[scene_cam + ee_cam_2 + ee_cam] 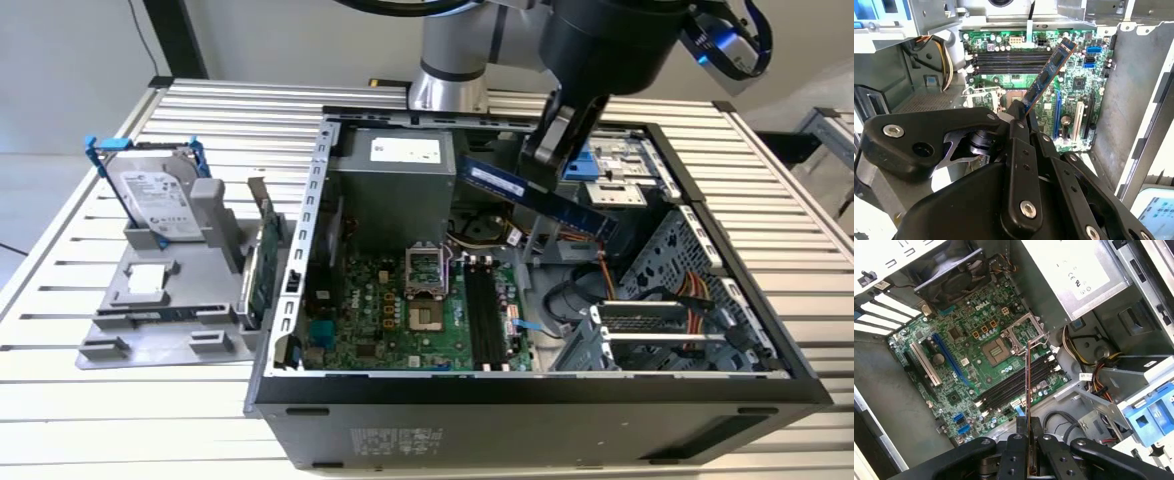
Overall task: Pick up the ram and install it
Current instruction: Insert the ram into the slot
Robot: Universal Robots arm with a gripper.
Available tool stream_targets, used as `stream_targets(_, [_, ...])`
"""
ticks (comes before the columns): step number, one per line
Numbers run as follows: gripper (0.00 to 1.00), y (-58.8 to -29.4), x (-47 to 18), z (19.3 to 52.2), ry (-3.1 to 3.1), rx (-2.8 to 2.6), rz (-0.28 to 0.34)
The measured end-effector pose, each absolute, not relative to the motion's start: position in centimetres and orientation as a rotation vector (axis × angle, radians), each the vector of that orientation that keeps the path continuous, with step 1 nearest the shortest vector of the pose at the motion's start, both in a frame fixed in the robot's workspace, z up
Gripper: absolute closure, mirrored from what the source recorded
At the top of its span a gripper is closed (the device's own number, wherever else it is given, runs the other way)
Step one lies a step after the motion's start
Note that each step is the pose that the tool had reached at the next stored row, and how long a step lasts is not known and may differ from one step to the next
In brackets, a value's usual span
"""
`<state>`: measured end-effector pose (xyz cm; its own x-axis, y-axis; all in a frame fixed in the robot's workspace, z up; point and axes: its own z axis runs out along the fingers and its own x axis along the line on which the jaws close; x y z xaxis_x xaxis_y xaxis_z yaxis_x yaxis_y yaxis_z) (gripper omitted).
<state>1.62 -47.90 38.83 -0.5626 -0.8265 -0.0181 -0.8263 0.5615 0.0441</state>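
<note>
Slatted metal tabletop (80, 430) w/ open PC case (534, 400) lying on its side. End effector (550, 150) closed tight on ram (541, 200), pinched btwn both fingers. Ram up in the air inside the case opening, tilted, above mobo (400, 310), not touching the slots (483, 320). Edge-on in first wrist view, hanging over the slots. HDD (160, 200) upright in gray holder (147, 290) at exterior view's left, outside the case.

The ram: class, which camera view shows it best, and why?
Exterior view: the ram shows its long flat side, held by the gripper over the case. The second wrist view shows it slanted; the first wrist view shows its thin edge.
</note>
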Motion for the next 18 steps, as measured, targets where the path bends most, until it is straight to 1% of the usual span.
stream_targets(18, [1.0, -48.32, 1.75, 38.83, -2.833, 1.348, -0.075])
